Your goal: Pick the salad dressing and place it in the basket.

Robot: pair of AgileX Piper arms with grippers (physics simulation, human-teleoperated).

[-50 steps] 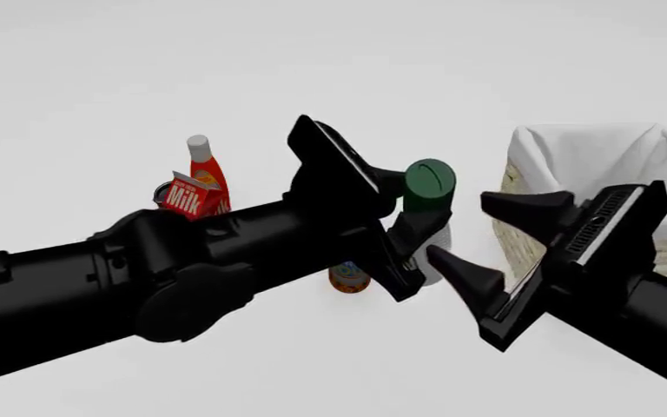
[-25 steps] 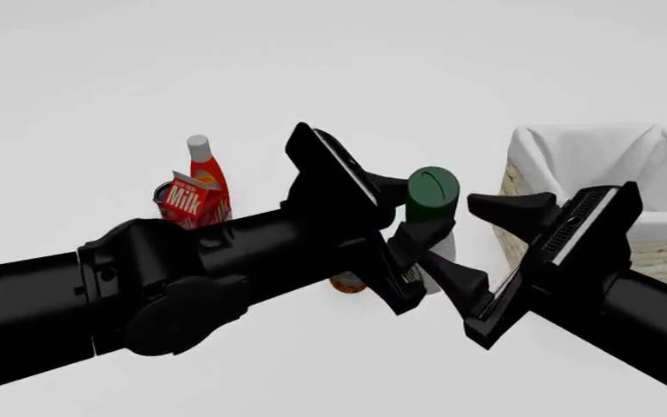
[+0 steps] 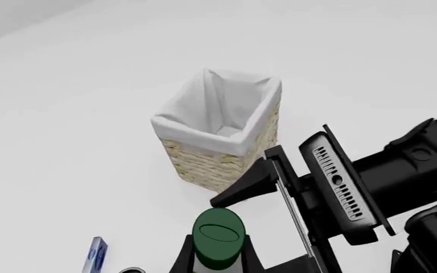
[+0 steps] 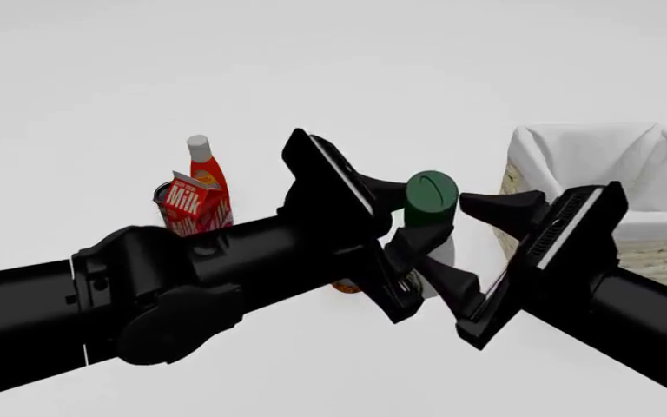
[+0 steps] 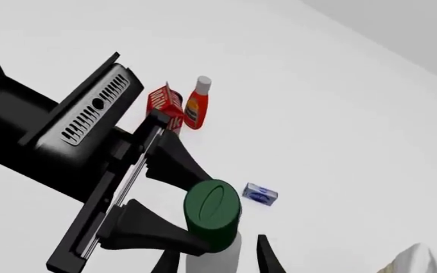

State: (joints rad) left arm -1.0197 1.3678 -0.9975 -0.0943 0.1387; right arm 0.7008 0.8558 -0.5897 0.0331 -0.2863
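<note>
Mid-frame in the front view: salad dressing (image 4: 432, 201) clenched at the neck by the left claw (image 4: 406, 228), lifted off the bench (image 4: 310, 69). Right claw (image 4: 472, 248) spread wide, empty, closing in just beside the bottle. Risk of a knock mid-handover, tipping it loose short of the basket (image 4: 594, 165) at right.

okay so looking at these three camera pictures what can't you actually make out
- Salad dressing: front view, only the green cap and a strip of white body show; left gripper hides the label.
- Orange item: front view, mostly behind the left arm; unidentifiable.
- Basket: front view, right gripper covers its near corner; bottom unseen.
- Blue packet: right wrist view, print too small to read.
</note>
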